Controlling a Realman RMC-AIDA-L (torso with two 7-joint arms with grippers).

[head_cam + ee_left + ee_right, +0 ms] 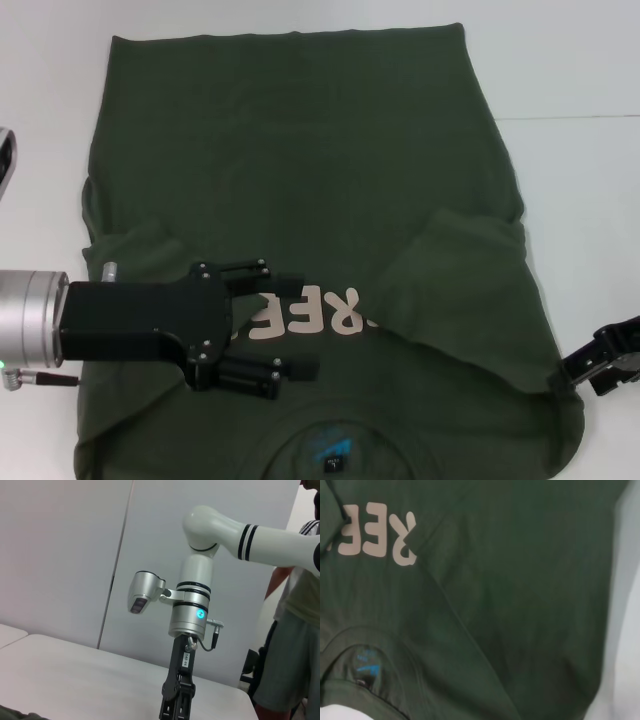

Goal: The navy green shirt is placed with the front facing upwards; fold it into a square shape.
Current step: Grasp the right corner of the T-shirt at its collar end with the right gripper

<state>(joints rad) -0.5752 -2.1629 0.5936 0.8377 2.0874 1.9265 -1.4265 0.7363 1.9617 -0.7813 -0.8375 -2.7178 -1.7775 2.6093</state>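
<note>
**Olive shirt lies flat, both sleeves turned in**

Nearest the head camera, the neck opening with its blue label (333,447) marks the near end of the dark olive-green cotton short-sleeved shirt (300,150), spread front-up on the white surface (580,170) with its hem at the far edge. Pale pink chest lettering (320,312) reads upside down, partly covered. Both sleeves lie folded inward over the chest, the right one a broad flap (460,270) reaching the letters. The black left pincer (300,325) hovers over the lettering, fingers spread apart. The right pincer (608,362) sits at the shirt's right edge near the shoulder, its fingers spread apart.
</note>
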